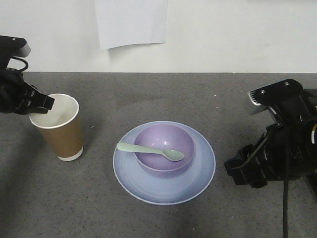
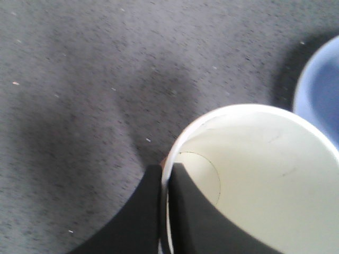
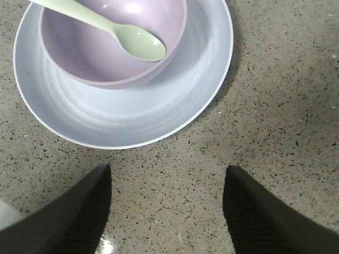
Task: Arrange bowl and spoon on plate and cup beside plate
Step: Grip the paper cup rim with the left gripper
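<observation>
The purple bowl (image 1: 165, 148) (image 3: 106, 47) sits on the pale blue plate (image 1: 198, 178) (image 3: 175, 100) in the middle of the table. A mint-green spoon (image 1: 148, 150) (image 3: 119, 33) lies across the bowl, its scoop inside. To the plate's left hangs the brown paper cup (image 1: 62, 134) (image 2: 265, 174). My left gripper (image 1: 45, 102) (image 2: 165, 174) is shut on the cup's far-left rim, one finger inside the cup and one outside. To the right of the plate, my right gripper (image 1: 233, 171) (image 3: 167, 172) hangs open with only bare table between its fingers.
A white sheet (image 1: 131, 22) hangs on the back wall. The grey speckled table (image 1: 148, 94) stretches around the plate. An edge of the plate (image 2: 318, 95) shows at the right of the left wrist view.
</observation>
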Robot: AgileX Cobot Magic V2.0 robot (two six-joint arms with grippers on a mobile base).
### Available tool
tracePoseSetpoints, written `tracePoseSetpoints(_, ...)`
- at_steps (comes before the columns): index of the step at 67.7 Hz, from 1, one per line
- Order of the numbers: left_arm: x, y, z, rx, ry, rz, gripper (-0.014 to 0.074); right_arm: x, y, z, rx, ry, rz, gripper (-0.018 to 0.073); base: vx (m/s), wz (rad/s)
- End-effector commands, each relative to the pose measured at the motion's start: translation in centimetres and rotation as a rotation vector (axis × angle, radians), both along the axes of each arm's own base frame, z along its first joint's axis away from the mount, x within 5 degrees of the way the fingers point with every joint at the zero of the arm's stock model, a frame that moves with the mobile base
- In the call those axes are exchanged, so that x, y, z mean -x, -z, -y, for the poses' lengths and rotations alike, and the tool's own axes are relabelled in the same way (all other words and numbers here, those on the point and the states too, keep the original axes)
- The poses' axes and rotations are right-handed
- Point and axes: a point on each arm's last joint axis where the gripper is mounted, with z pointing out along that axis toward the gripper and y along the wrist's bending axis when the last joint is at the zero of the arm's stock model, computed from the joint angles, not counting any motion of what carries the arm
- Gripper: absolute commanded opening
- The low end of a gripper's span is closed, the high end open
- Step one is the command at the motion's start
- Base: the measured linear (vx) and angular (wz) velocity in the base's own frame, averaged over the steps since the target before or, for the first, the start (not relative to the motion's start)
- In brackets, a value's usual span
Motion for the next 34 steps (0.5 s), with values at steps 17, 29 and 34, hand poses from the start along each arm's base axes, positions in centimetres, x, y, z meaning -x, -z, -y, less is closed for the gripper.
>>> tracePoseSetpoints(17,1.72,-1.78,0.94,0.106,0.019,0.067,-0.0008,-0.11,-1.49,0.08,-0.037,0.01,0.087,0.0456,0.0,0.0)
tracePoseSetpoints(29,1.83,-1.7,1.18,0.105,0.032,0.054,-0.0008,-0.11,-1.49,0.08,-0.037,0.01,0.087,0.0456,0.0,0.0)
tracePoseSetpoints(34,1.73,-1.56,1.54,0.103,0.042,0.054,-0.0008,-0.11,-1.49,0.08,-0.037,0.01,0.087,0.0456,0.0,0.0)
